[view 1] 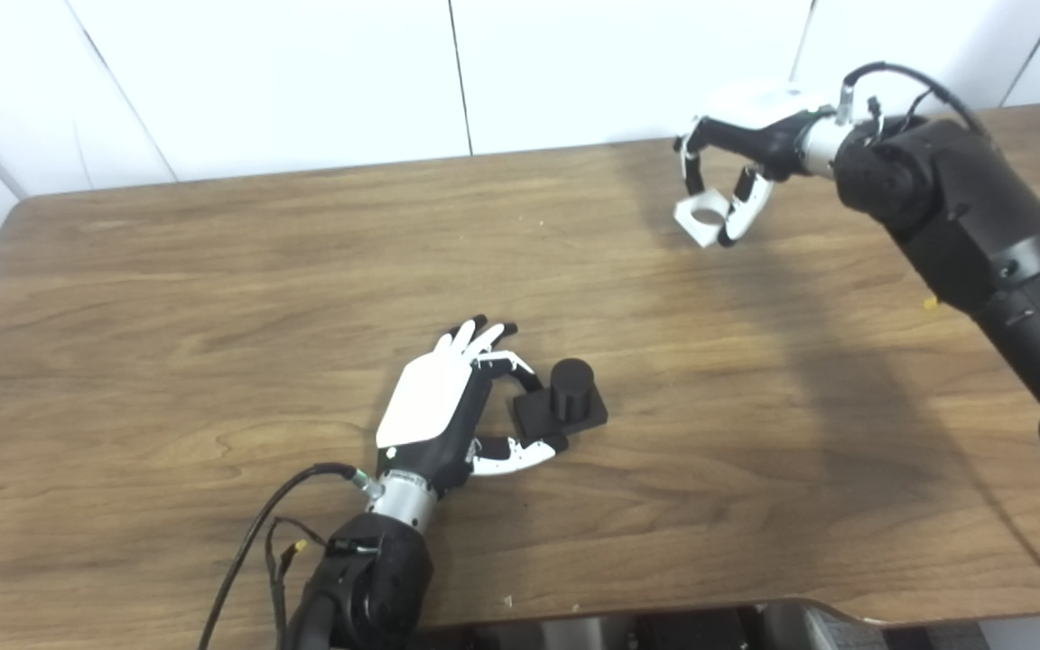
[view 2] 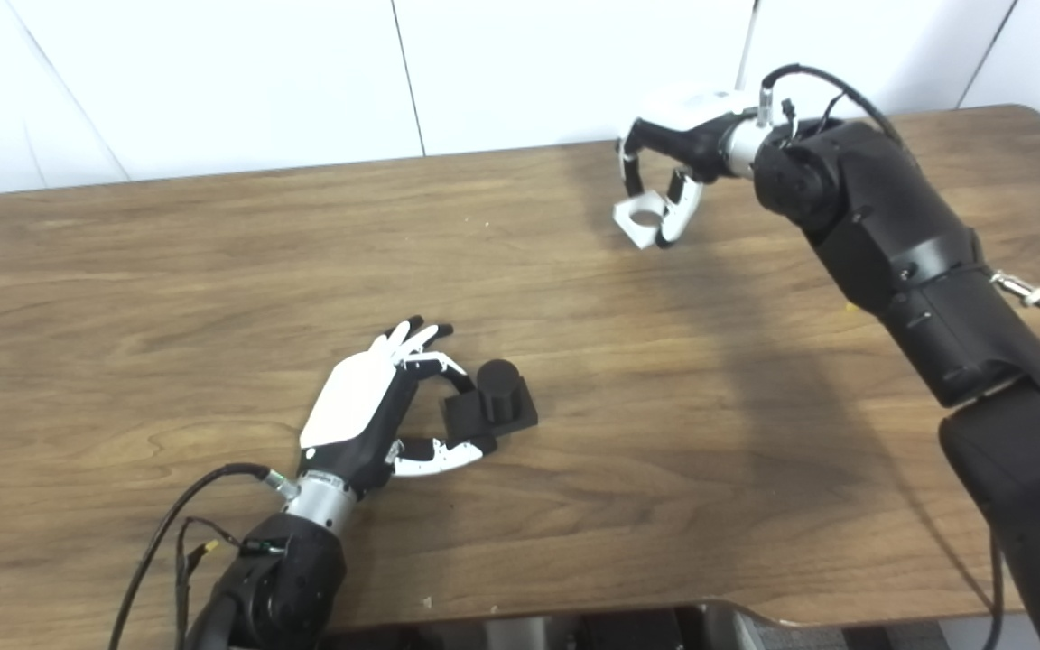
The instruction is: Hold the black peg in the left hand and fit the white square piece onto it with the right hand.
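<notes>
The black peg, a short cylinder on a square black base, rests on the wooden table near its middle. My left hand is beside it on the left, with thumb and fingers closed on the edge of the base. The white square piece, with a round hole, is at the far right of the table. My right hand reaches in from the right and its fingers pinch the piece on both sides. The piece is held clear of the table.
The table's far edge meets a white panelled wall. Cables hang by my left forearm near the front edge. My right forearm crosses over the table's right side.
</notes>
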Tool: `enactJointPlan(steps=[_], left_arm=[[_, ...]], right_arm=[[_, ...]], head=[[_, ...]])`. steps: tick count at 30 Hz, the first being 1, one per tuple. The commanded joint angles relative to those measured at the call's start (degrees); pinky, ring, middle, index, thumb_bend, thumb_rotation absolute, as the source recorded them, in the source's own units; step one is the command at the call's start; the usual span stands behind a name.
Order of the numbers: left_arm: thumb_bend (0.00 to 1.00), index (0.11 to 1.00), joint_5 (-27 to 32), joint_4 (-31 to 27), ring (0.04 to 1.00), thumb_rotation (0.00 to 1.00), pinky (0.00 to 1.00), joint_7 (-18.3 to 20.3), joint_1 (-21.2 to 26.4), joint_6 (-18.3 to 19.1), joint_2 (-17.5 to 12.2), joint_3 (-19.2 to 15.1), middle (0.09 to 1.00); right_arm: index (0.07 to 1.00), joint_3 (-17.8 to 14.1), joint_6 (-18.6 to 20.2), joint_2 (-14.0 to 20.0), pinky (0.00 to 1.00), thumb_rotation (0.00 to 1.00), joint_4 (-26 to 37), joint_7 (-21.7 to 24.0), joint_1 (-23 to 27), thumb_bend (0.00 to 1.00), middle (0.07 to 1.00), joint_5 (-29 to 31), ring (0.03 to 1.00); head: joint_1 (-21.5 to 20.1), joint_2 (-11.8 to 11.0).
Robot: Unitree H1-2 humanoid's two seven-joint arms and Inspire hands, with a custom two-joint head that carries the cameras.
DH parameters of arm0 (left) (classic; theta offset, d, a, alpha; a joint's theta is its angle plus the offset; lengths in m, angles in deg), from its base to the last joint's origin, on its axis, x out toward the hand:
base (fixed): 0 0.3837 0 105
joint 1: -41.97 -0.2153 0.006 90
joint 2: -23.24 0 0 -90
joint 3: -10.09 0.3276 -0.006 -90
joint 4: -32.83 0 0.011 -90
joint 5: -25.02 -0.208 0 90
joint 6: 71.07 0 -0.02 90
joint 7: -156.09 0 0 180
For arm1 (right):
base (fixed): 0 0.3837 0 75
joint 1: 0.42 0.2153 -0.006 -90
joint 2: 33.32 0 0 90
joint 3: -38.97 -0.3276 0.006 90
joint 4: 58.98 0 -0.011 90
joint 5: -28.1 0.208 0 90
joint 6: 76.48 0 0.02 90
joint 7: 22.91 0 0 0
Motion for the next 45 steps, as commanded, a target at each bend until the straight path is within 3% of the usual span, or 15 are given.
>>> enactJointPlan(steps=[1,9,22,30,45], left_arm=[[0.57,0.535,-0.5,-0.8,1.0,0.26,1.0,-0.3,1.0,-0.9,-0.9,-0.6,0.929],[0.58,0.529,-0.1,-0.7,1.0,0.25,1.0,0.2,1.2,-0.8,-1.0,-0.5,0.928],[0.58,0.529,-0.8,-0.5,1.0,0.25,1.0,1.0,1.2,-0.3,-1.0,-0.3,0.929],[0.58,0.534,-1.2,-0.4,1.0,0.27,1.0,1.3,1.4,0.1,-0.9,-0.3,0.932],[0.58,0.531,-1.5,-0.3,1.0,0.28,1.0,0.9,1.6,0.2,0.0,0.1,0.933]], right_arm=[[0.489,-1.8,0.5,1.3,0.78,0.13,5.0,1.2,1.6,0.52,0.842,1.6,0.919],[0.489,-2.7,3.0,0.4,0.79,0.13,22.0,9.0,-1.5,0.52,0.854,5.1,0.932],[0.491,-2.1,6.9,-2.2,0.79,0.13,37.2,16.8,-5.0,0.52,0.858,7.6,0.943],[0.492,-1.0,6.0,-3.5,0.79,0.13,40.0,18.2,-6.1,0.52,0.883,7.4,0.944],[0.491,0.6,2.6,-5.9,0.81,0.13,38.6,17.4,-7.2,0.52,0.874,5.6,0.942]], head=[[0.0,0.1],[-0.2,0.4],[-0.3,0.7],[-0.7,0.9],[-0.3,0.8]])
